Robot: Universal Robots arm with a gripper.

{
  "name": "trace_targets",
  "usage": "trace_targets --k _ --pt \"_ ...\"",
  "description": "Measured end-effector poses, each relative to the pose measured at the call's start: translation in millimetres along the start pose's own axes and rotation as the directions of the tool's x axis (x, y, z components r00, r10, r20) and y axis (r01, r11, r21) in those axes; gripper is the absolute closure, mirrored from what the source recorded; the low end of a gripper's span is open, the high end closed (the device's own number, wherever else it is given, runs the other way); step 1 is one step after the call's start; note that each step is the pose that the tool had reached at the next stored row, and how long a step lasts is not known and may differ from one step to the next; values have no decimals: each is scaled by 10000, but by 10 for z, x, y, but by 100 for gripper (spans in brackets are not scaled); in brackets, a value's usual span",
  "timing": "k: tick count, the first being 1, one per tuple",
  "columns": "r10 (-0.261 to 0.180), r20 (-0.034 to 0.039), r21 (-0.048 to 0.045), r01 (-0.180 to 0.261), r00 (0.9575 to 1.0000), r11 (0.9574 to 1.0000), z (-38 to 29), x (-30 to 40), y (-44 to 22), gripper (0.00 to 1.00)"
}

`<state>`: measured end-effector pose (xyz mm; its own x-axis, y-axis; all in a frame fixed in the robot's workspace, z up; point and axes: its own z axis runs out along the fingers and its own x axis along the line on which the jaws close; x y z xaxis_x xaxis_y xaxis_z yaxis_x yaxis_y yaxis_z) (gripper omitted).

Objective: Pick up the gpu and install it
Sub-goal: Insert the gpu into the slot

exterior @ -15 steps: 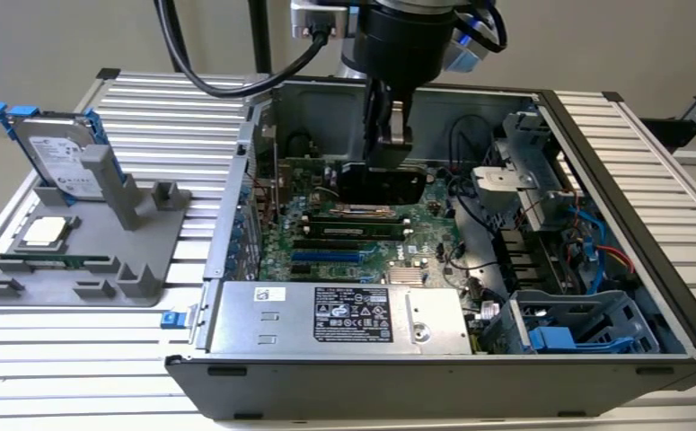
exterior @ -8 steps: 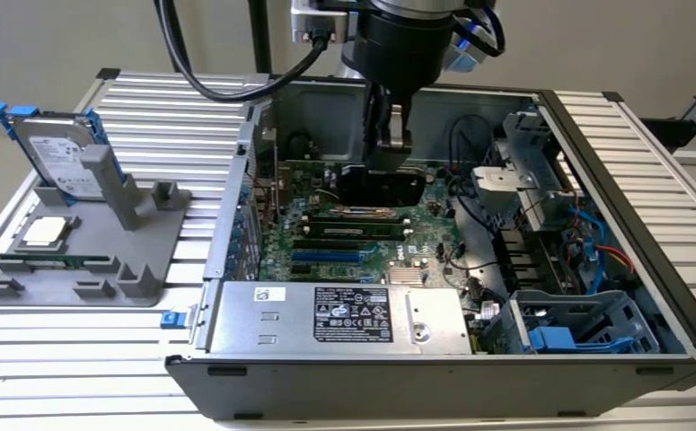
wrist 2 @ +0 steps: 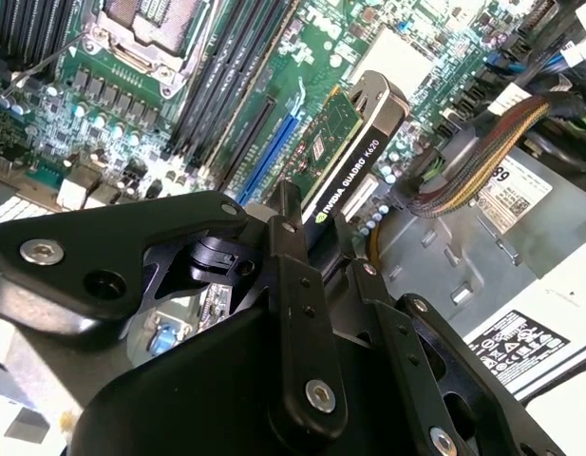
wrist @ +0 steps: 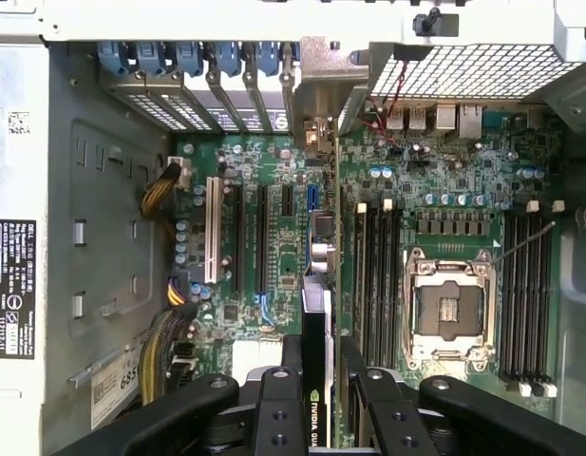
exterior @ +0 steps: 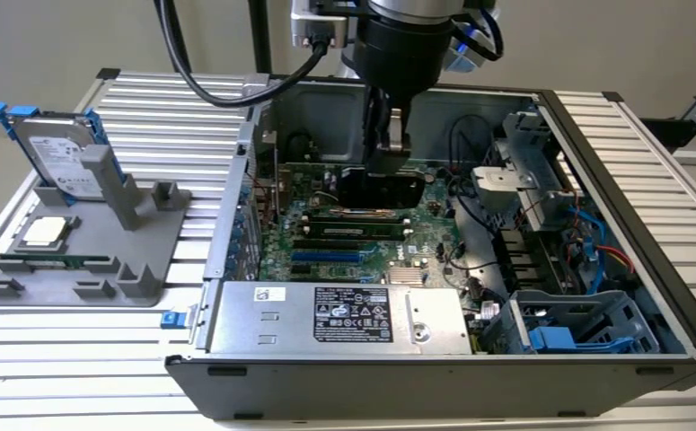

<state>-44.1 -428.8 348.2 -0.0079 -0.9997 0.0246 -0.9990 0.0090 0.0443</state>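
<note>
The gripper (wrist: 316, 404) was clamped on the gpu (wrist: 314, 361), holding it edge-on above the motherboard (wrist: 444, 190) inside the open case (exterior: 635, 180). In the exterior view, the case sat at 3 o'clock from the grey stand (exterior: 108, 260).
</note>
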Motion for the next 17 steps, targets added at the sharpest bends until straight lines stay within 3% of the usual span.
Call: trace_targets --k 17 --pt "0 0 0 0 10000 10000 70 -2 -3 100"
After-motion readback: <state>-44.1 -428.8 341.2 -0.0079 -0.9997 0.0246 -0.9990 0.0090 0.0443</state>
